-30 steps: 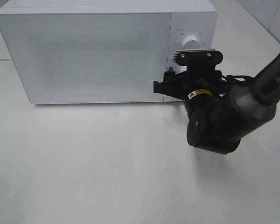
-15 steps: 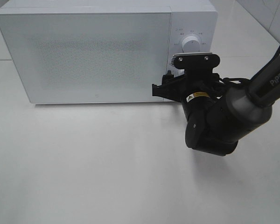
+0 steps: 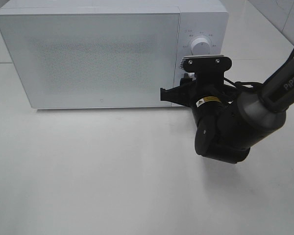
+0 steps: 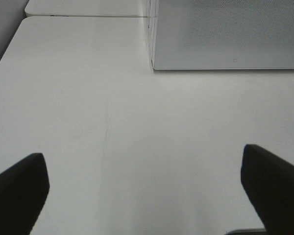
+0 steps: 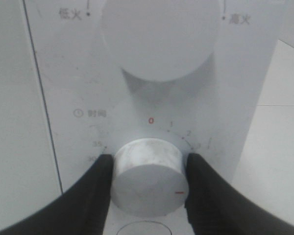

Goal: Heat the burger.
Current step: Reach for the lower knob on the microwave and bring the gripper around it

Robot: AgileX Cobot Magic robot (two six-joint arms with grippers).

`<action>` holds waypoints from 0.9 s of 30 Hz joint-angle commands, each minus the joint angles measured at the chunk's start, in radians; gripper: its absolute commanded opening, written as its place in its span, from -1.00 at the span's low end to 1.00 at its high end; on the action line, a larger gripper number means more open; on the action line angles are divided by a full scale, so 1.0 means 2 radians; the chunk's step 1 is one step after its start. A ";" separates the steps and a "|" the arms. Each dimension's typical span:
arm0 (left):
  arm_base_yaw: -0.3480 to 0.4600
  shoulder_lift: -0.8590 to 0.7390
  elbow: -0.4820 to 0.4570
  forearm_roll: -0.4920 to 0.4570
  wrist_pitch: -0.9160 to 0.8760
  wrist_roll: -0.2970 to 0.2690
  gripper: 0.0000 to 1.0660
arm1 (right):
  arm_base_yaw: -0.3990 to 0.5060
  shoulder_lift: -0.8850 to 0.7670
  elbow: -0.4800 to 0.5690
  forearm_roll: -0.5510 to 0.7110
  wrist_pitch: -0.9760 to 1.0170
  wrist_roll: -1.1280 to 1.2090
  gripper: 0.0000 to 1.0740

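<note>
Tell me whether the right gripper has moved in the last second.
Yes. The right gripper slipped slightly down and left in the high view, away from the upper knob, and it closed onto the timer dial.

The right jaws narrow from wide apart to pressing both sides of the round white timer knob [image 5: 149, 178].
</note>
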 commanded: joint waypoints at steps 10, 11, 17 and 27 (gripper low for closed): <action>0.001 -0.012 0.000 -0.003 -0.003 0.000 0.88 | -0.004 0.000 -0.006 -0.018 -0.072 0.012 -1.00; 0.001 -0.012 0.000 -0.003 -0.003 0.000 0.88 | -0.004 0.000 -0.006 -0.031 -0.072 0.012 -1.00; 0.001 -0.012 0.000 -0.003 -0.003 0.000 0.88 | -0.004 0.000 -0.006 -0.049 -0.071 0.053 -1.00; 0.001 -0.012 0.000 -0.003 -0.003 0.000 0.88 | -0.004 -0.001 -0.006 -0.114 -0.041 0.286 -1.00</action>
